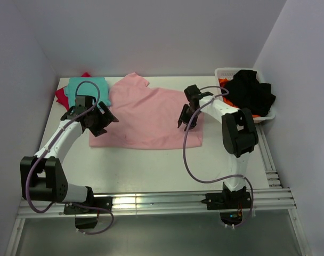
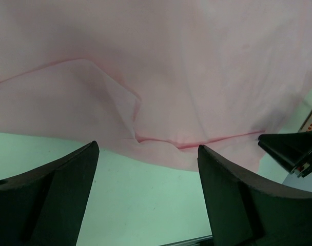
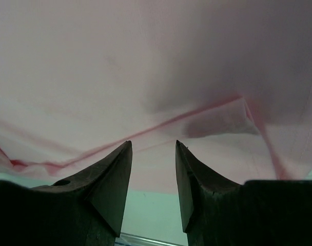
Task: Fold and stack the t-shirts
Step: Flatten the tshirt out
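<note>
**Desk:** Here, the light pink t-shirt lies spread across the middle of the table, its straight edge toward the arms. Where do the grippers stand?

**Photographer:** The left gripper hovers at the shirt's left edge, jaws wide apart and holding nothing. The right gripper sits over the right edge, parted more narrowly and also empty.

**Desk:** And the other shirts?

**Photographer:** The teal t-shirt lies folded at the far left corner, apparently on top of the red t-shirt. The overlap is hard to read from above.

**Desk:** What makes this fold clean?

**Photographer:** Probably each gripper should come down onto its own edge and pinch every layer at the hem. Then both should lift together and travel evenly so the cloth does not skew. The small crease near the left edge may carry into the fold if it is not taken up.
</note>
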Controlling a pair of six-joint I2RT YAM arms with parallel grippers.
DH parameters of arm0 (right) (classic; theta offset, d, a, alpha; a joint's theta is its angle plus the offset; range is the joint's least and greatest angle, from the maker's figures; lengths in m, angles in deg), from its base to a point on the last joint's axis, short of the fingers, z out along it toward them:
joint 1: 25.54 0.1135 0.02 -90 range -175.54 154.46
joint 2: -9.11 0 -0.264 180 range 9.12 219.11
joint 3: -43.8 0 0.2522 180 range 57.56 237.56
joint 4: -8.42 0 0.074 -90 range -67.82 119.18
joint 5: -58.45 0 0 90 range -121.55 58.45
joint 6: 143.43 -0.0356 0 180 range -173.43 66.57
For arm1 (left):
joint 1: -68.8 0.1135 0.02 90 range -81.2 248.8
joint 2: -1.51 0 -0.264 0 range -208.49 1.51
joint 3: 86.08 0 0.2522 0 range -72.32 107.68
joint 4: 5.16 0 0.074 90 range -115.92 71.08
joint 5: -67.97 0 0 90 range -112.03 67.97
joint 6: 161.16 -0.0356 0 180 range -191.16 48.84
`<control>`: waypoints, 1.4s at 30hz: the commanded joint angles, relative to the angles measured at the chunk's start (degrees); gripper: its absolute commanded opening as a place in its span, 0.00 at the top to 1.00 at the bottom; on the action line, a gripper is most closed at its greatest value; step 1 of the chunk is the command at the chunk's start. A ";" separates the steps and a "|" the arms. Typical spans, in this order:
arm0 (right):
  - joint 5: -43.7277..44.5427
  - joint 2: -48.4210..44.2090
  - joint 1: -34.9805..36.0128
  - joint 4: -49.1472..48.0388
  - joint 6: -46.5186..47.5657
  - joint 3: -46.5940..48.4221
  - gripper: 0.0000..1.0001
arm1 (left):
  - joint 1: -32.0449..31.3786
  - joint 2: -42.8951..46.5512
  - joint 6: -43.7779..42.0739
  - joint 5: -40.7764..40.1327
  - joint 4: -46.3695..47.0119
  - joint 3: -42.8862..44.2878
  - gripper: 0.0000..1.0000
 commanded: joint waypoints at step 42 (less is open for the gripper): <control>16.87 5.81 0.53 6.60 0.07 3.05 0.97 | 1.15 3.88 -7.35 3.47 -0.94 -4.63 0.18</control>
